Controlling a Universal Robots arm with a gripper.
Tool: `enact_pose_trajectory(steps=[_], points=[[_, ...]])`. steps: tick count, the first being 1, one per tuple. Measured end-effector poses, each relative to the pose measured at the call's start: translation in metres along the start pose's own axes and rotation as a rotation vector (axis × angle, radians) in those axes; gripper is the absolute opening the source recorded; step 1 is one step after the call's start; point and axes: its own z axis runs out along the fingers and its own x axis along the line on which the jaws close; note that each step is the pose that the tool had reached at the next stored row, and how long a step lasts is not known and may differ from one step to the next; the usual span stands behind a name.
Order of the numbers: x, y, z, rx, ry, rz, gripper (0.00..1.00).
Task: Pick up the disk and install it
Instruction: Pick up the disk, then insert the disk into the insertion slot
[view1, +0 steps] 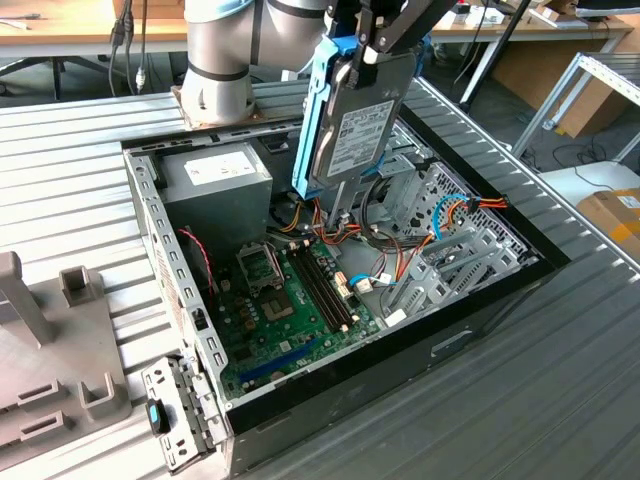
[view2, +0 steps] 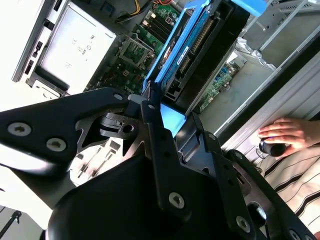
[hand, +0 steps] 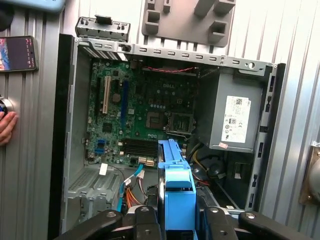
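Note:
The disk (view1: 355, 130), a grey metal drive with a white label and a bright blue carrier rail, hangs on edge above the open computer case (view1: 150, 210), over the cables at its far side. My gripper (view1: 365, 50) is shut on its upper end. In the second wrist view my black fingers (view2: 150, 125) clamp the upper end of the disk (view2: 192, 47) from both sides. In the first wrist view the disk (hand: 177, 190) points down toward the cables beside the motherboard (hand: 130, 115).
Inside the case sit a power supply (view1: 215, 180), a green motherboard (view1: 280, 300) and a metal drive cage (view1: 450, 250). A grey fixture (view1: 50, 340) and a loose bracket (view1: 175, 415) lie to the exterior view's left. A person's hand (view2: 285, 132) and a phone (hand: 17, 52) rest beside the case.

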Motion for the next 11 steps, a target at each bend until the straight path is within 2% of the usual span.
enact_pose_trajectory(steps=[3, 7, 9, 11], points=[[0.0016, 0.0001, -0.0001, 0.0000, 0.0000, 0.000, 0.37], [0.0076, 0.0007, -0.0003, 0.0000, -0.0001, 0.000, 0.37], [0.0140, 0.0013, -0.0007, 0.0000, 0.0001, 0.001, 0.37], [0.0175, 0.0016, -0.0008, 0.0001, 0.0000, 0.002, 0.37]])
